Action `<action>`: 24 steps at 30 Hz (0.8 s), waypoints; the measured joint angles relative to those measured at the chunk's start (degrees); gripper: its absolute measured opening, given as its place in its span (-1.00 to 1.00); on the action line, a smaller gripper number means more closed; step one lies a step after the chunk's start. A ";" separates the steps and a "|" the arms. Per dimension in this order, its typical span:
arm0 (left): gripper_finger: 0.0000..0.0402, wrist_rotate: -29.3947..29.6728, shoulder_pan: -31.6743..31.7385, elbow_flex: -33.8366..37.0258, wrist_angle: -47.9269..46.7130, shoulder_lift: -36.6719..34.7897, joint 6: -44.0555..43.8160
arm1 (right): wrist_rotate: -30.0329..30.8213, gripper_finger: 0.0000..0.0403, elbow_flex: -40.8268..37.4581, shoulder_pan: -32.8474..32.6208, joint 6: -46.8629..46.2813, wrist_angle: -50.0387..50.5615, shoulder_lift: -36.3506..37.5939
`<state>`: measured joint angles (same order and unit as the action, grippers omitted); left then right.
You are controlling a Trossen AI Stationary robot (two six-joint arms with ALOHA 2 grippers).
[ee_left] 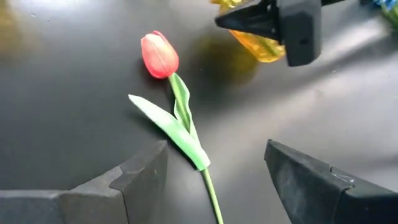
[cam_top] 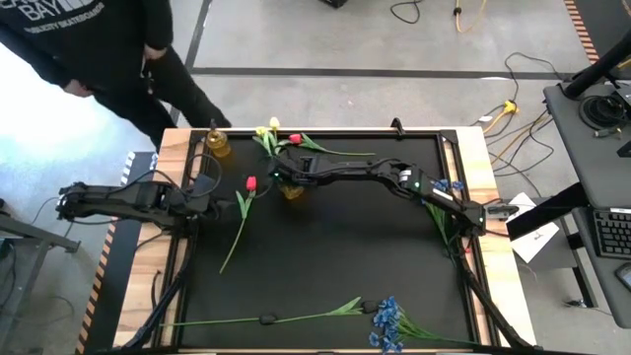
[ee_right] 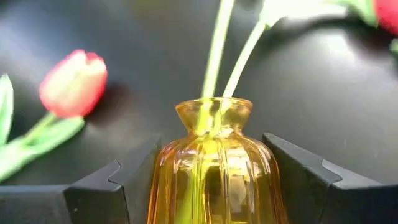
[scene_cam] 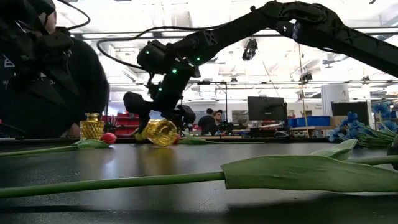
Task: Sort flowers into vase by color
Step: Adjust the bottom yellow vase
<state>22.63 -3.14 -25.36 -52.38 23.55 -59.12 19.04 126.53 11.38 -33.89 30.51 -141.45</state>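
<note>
My right gripper is shut on an amber glass vase, which is tilted over in the low view. Two thin green stems stick into its mouth. They lead to yellow tulips lying at the far edge. A red tulip lies on the black mat, its stem running toward the near edge. My left gripper is open just over that stem, one finger on each side, touching nothing. A red tulip lies at the far side. Blue blossoms lie at the near edge. My right gripper pinches the vase's ribbed body between its two fingers, one finger on each side, below the neck. The vase is tilted, its mouth pointing away from the wrist. Whether its base rests on the mat I cannot tell.
A second amber vase stands upright at the far left corner. A long green stem with a leaf lies along the near edge. More blue blossoms lie by the right edge. A person stands beyond the far left corner.
</note>
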 joint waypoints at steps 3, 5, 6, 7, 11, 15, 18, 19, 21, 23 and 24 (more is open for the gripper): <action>0.29 -0.01 -0.01 -0.28 0.43 -0.94 1.08 | 3.52 0.23 -0.19 -1.26 2.12 -4.56 -0.15; 0.29 -0.02 -0.02 -0.81 0.50 -1.53 2.68 | 5.62 0.23 -0.23 -2.23 3.56 -7.26 -0.21; 0.29 -0.02 0.00 -1.22 0.63 -1.69 3.63 | 6.59 0.23 -0.23 -2.74 4.08 -8.66 -0.21; 0.29 -0.02 -0.02 -1.69 0.80 -1.91 4.60 | 7.36 0.23 -0.28 -3.23 4.69 -9.92 -0.14; 0.29 1.93 -0.02 -5.13 -3.21 -2.07 8.47 | 9.33 0.23 -0.45 -4.79 5.43 -13.25 0.22; 0.27 4.58 0.02 -9.38 -8.10 -2.64 9.32 | 11.29 0.23 -0.51 -6.04 5.45 -13.30 0.25; 0.24 6.51 0.02 -12.25 -12.66 -3.24 9.15 | 13.43 0.23 -0.51 -6.82 6.42 -14.60 0.34; 0.24 6.83 0.02 -13.08 -13.25 -3.56 9.12 | 13.81 0.23 -0.56 -7.02 6.83 -15.50 0.44; 0.22 6.94 0.01 -14.20 -13.37 -4.25 9.09 | 14.05 0.23 -0.75 -7.12 6.94 -16.69 0.59; 0.21 6.87 -0.01 -14.95 -12.73 -4.63 8.58 | 14.04 0.23 -1.14 -7.17 6.50 -16.74 0.66; 0.21 6.88 -0.02 -15.21 -12.19 -4.81 8.34 | 14.02 0.23 -1.50 -7.17 6.17 -16.74 0.66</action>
<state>29.52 -3.16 -40.58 -64.57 18.74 -50.78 33.06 125.03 4.21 -27.72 13.77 -140.79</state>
